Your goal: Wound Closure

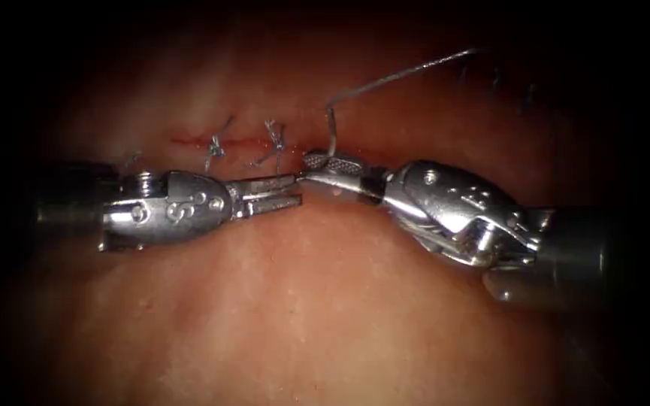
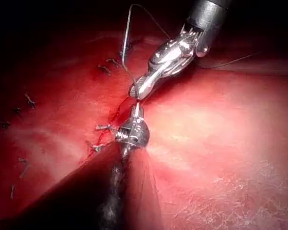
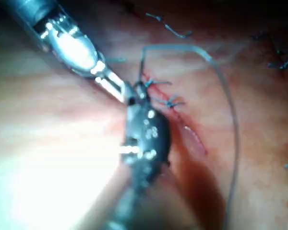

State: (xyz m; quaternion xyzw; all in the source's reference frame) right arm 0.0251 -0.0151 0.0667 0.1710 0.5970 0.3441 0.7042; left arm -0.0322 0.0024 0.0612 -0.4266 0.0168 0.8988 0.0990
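Note:
The cut (image 1: 189, 140) runs across the tissue (image 1: 325, 301), with two tied stitches (image 1: 216, 144) on it. My left tool (image 1: 285, 191) comes in from the left just below the cut, jaws open and holding nothing. Its upper jaw tip meets the right tool (image 1: 323, 170) tip to tip; in the left wrist view the left tool (image 2: 136, 111) and the right tool (image 2: 134, 91) also meet. The right jaws stand apart, one toothed face showing. The needle's tail end drops between them, its thread running to the upper right. The right wrist view shows the thread (image 3: 225, 91) arching wide. The needle is at the right tool's jaws.
Cut thread ends stick up from the knots (image 1: 274, 135). More stitches (image 1: 494, 75) lie at the dark far right. Red fluid lines the cut (image 2: 116, 112). Other stitches (image 2: 29, 100) sit away from the tools.

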